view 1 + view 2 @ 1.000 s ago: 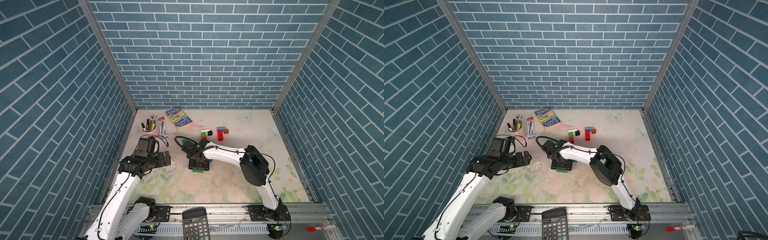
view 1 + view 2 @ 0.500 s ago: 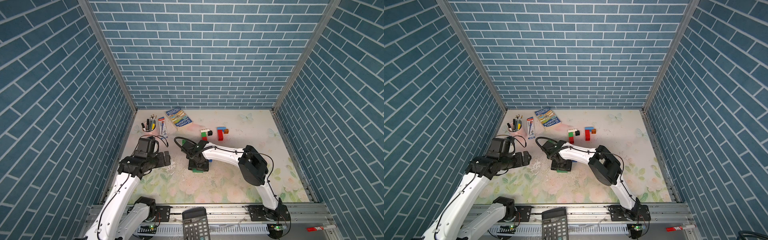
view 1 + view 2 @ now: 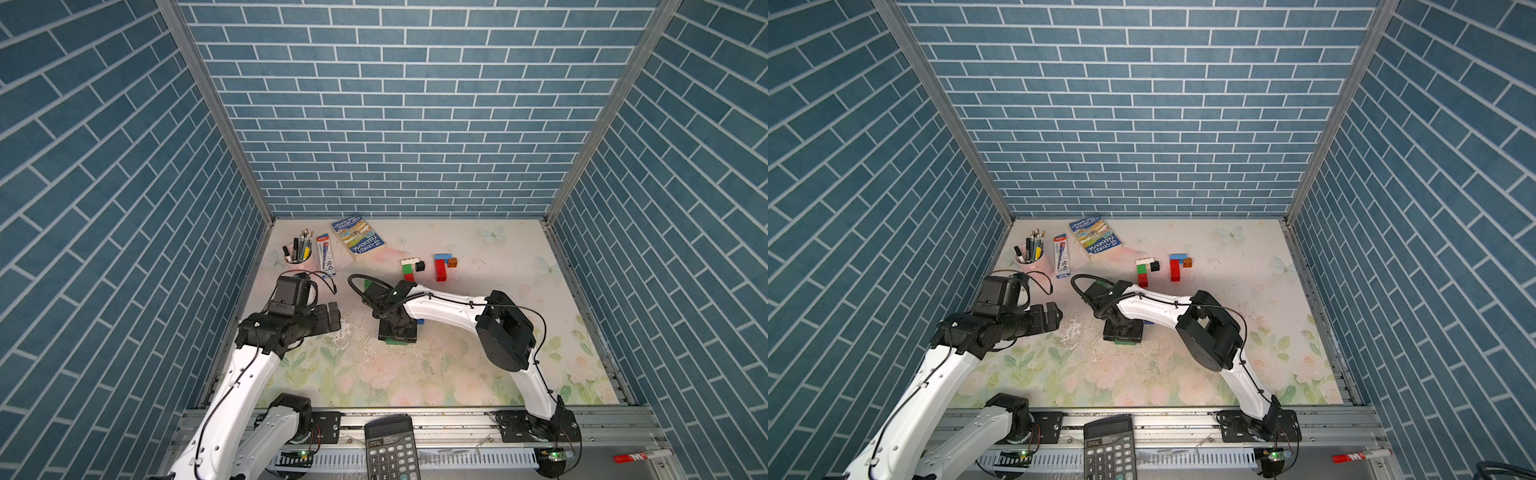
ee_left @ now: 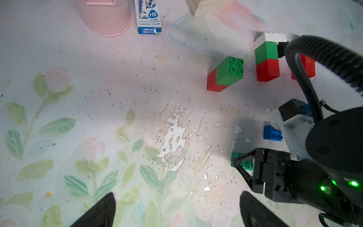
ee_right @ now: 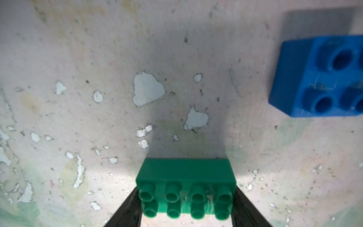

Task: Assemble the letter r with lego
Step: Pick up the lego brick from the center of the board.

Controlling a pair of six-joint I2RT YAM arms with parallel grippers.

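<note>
A: Why does the right gripper (image 5: 186, 196) sit so low over the table (image 3: 457, 374)?

B: Its fingers are closed on the two short ends of the dark green brick (image 5: 185, 173), which rests studs-up there. An endwise hold probably lets it lift squarely.

A: And the left gripper (image 4: 176, 194)?

B: It is spread wide and empty, hovering aside, likely out of the way.

A: The other lego?

B: A blue brick (image 5: 318, 78) lies just beside, cut off by the frame edge. Farther back are a red-and-green pair (image 4: 225, 74), a white-green-red column (image 4: 267, 59) and a red, light blue and brown cluster (image 3: 440, 270).

A: What is hidden?

B: In both top views the gripper covers nearly all of the green brick. A cable (image 4: 322, 45) also hides part of one red brick.
</note>
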